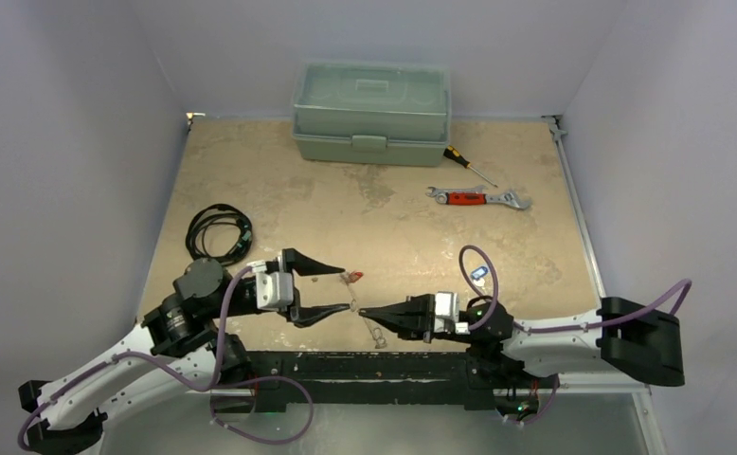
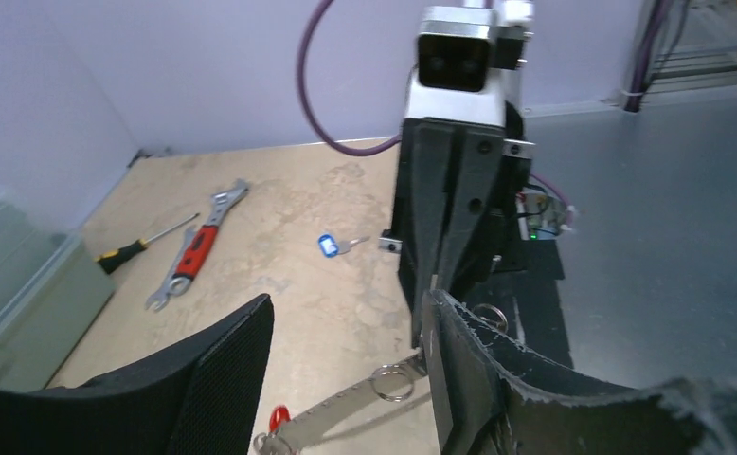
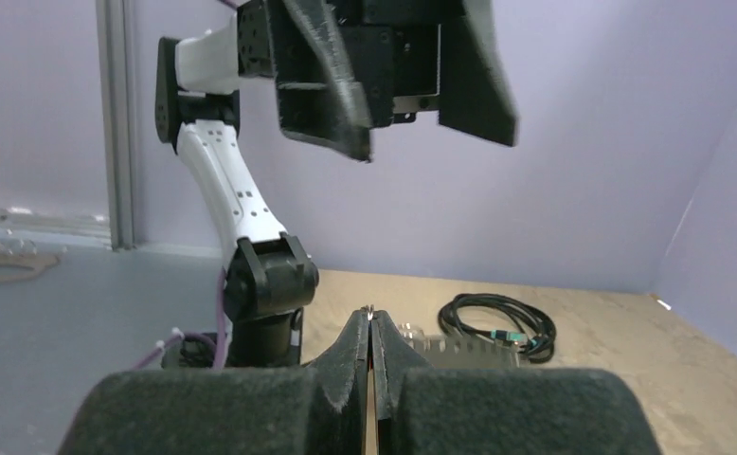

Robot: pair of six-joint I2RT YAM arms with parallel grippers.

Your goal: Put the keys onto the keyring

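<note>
My right gripper (image 1: 363, 311) is shut on the middle of the keyring (image 2: 346, 406). The keyring shows as a long thin silver piece, raised a little off the table, with a small ring (image 2: 392, 383) on it. Its far end lies by the red-tagged key (image 1: 353, 277), which also shows in the left wrist view (image 2: 278, 417). My left gripper (image 1: 346, 288) is open, with its fingers on either side of the keyring and the red key. The blue-tagged key (image 1: 478, 273) lies alone on the table to the right, also seen from the left wrist (image 2: 329, 245).
A coiled black cable (image 1: 217, 232) lies at the left. A green toolbox (image 1: 371, 112) stands at the back. A screwdriver (image 1: 467, 165) and a red-handled wrench (image 1: 478, 197) lie at the back right. A small ring (image 1: 376, 334) on the keyring shows by the front rail.
</note>
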